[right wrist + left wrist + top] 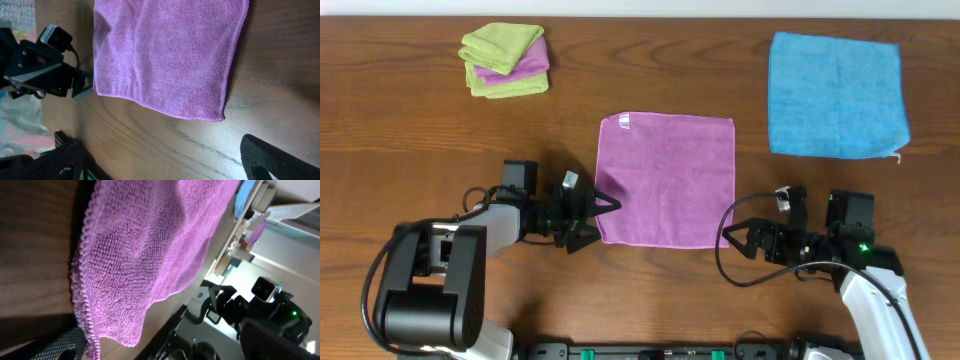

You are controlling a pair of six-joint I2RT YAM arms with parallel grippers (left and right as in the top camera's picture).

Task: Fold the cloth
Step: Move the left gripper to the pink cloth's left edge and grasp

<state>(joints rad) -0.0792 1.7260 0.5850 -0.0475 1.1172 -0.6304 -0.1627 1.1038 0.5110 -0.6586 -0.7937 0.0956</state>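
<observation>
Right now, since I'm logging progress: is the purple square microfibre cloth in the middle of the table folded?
No: the purple square microfibre cloth lies spread flat as one full square on the wooden table, with all four corners out.

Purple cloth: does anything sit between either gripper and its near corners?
Nothing visible. The left gripper sits at the near-left corner of the purple cloth; only open table separates the right gripper from the near-right corner.

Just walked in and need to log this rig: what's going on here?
Two robot arms are setting up to fold the purple cloth, which lies flat and unfolded. The left gripper, open, is at its near left corner; the right gripper, open, sits just short of the near right corner.
</observation>
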